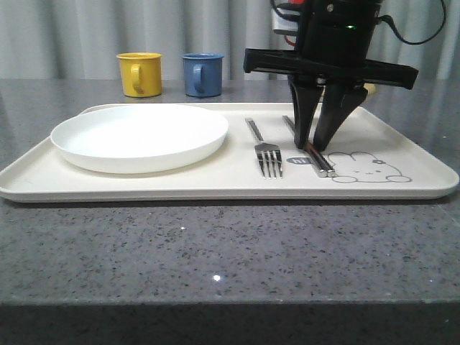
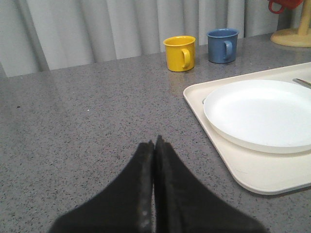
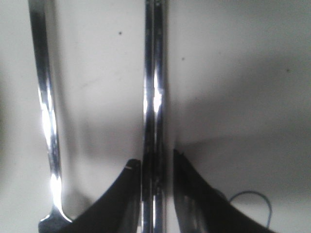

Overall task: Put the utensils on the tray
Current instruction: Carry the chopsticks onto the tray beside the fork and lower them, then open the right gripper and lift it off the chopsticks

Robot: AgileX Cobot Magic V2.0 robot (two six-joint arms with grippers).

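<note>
On the cream tray (image 1: 215, 188) lie a silver fork (image 1: 267, 158) and a pair of silver chopsticks (image 1: 316, 162), side by side right of the plate. My right gripper (image 1: 313, 146) points straight down over the chopsticks, fingertips close to the tray. In the right wrist view the chopsticks (image 3: 153, 97) run between the fingers of that gripper (image 3: 156, 158); one finger is against them and a gap shows at the other, so it is open. The fork's handle (image 3: 46, 111) lies beside them on the tray (image 3: 233, 73). My left gripper (image 2: 154, 143) is shut and empty above bare counter, left of the tray (image 2: 252, 174).
A round white plate (image 1: 140, 136) fills the tray's left half. A yellow mug (image 1: 140, 73) and a blue mug (image 1: 202, 74) stand behind the tray on the grey speckled counter. A red mug (image 2: 284, 5) hangs on a cream stand (image 2: 296, 34) at the back.
</note>
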